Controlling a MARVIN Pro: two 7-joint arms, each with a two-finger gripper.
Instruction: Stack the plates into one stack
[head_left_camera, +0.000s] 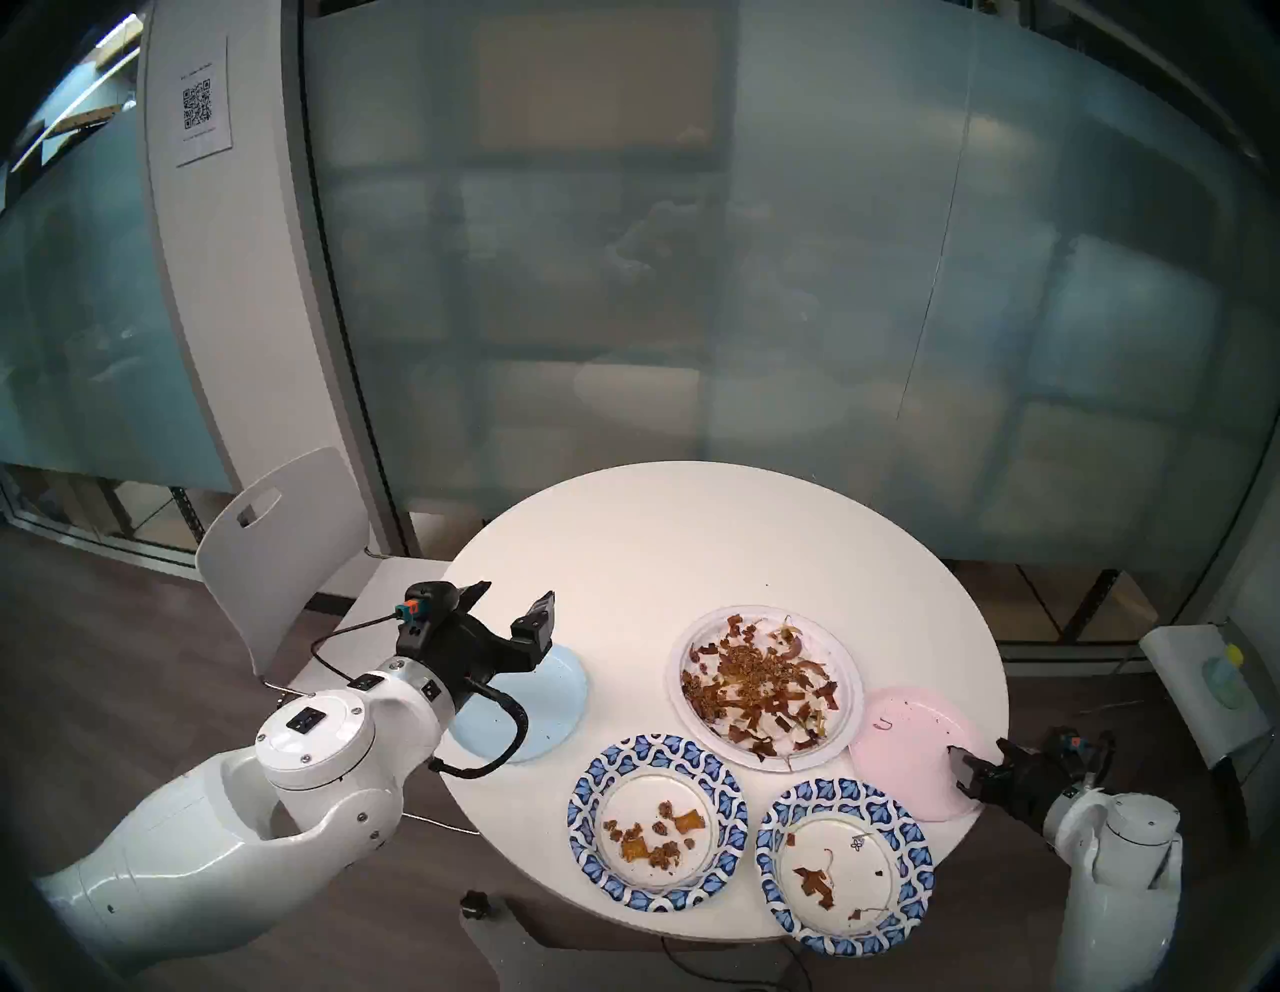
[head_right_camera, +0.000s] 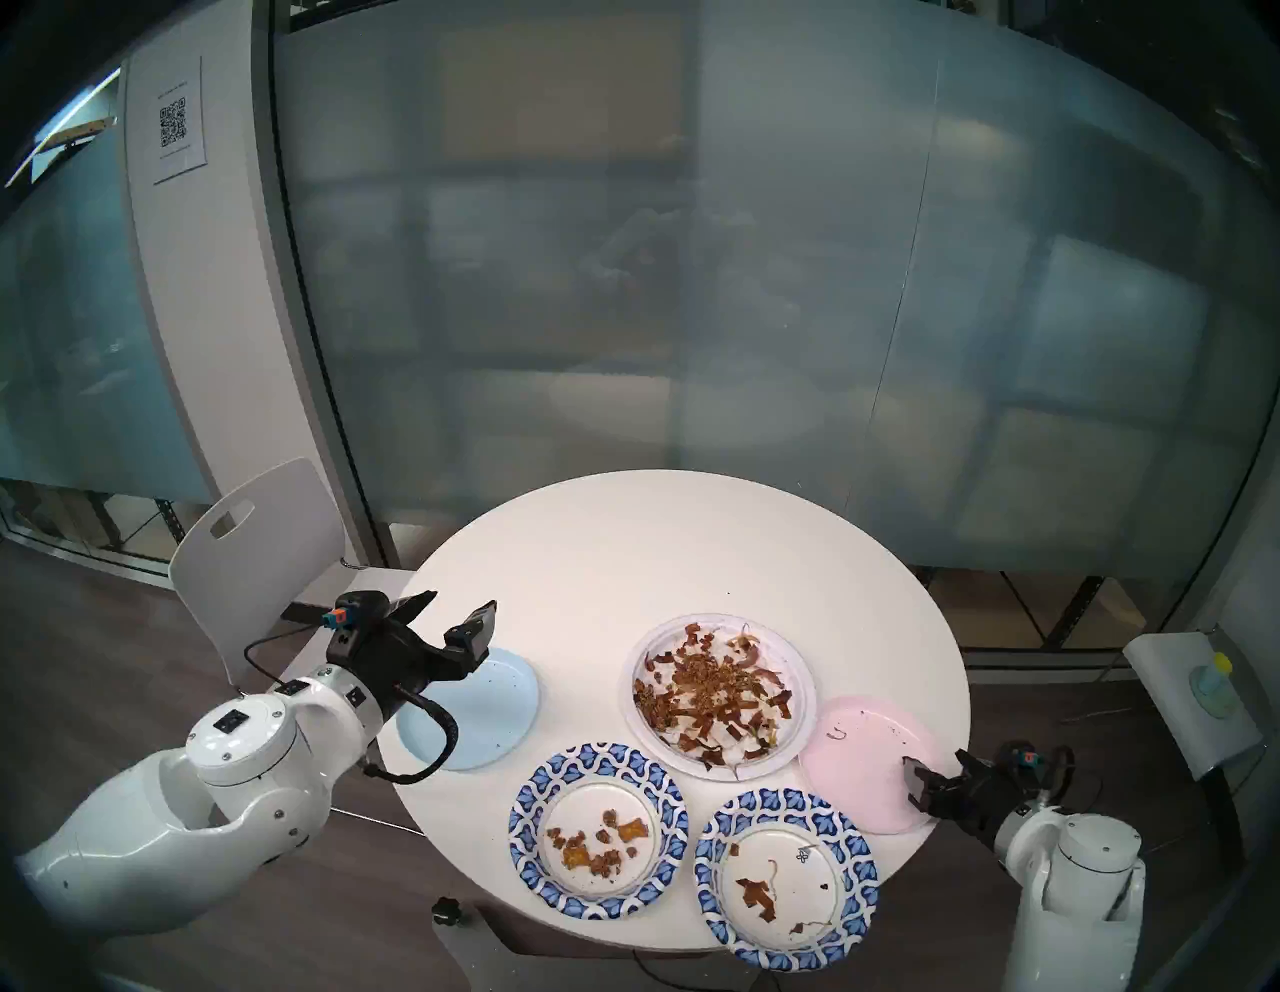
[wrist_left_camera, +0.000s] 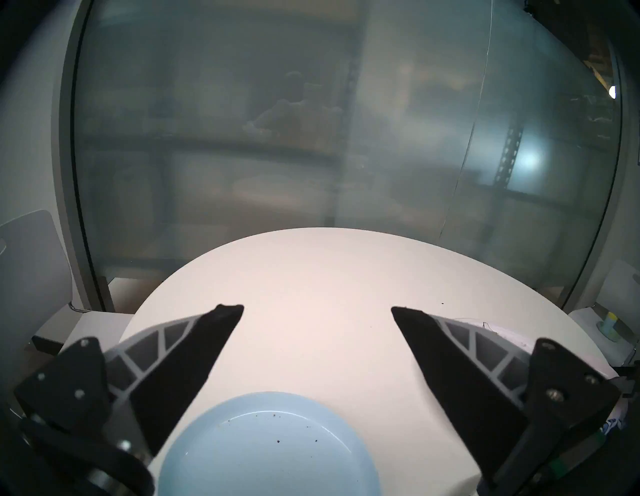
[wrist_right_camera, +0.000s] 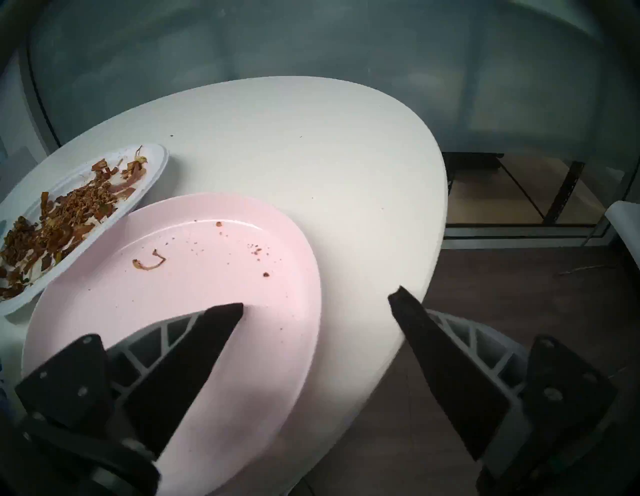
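Five plates unstacked on the table (head_left_camera: 692, 526). Right gripper (wrist_right_camera: 317, 304) spread wide, straddling pink plate (head_left_camera: 900, 748) at its near-right edge; left gripper (wrist_left_camera: 317, 311) agape above light blue plate (head_left_camera: 547, 700), far left. Likely pickup step: next pinch rim, lift onto white plate (head_left_camera: 848, 675).

Far half of the table (head_left_camera: 692, 540) is bare, wide open for a pass; near half is crowded: white plate (head_left_camera: 841, 661) with scraps mid-table, pink plate (head_left_camera: 900, 755) tucked against its right rim (pink edge sits just inside the table edge), two patterned plates (head_left_camera: 587, 807) (head_left_camera: 772, 842) side by side at the near edge with a narrow gap between; light blue plate (head_left_camera: 554, 700) blocks the left; chair (head_left_camera: 277, 540) crowds the left approach.
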